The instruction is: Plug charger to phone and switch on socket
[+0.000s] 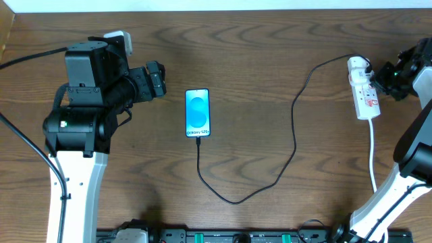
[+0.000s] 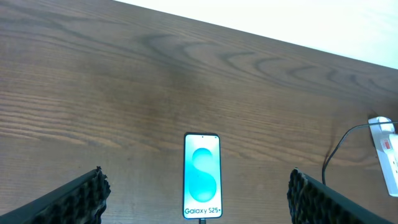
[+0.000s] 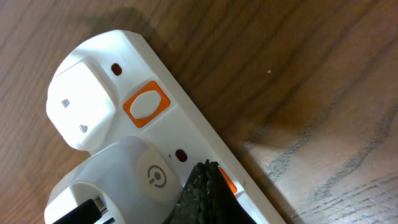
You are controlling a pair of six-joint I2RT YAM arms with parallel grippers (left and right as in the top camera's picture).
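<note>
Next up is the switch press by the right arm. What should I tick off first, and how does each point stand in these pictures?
1. The charger reaches the bottom edge of the phone: ok; whether it is fully seated, cannot tell.
2. The white adapter sits in the socket: ok.
3. The right gripper is at the orange switch beside the adapter: ok, its tip covers part of the switch.
4. Whether that switch is on: cannot tell.
5. The left gripper is open and apart from the phone: ok.
</note>
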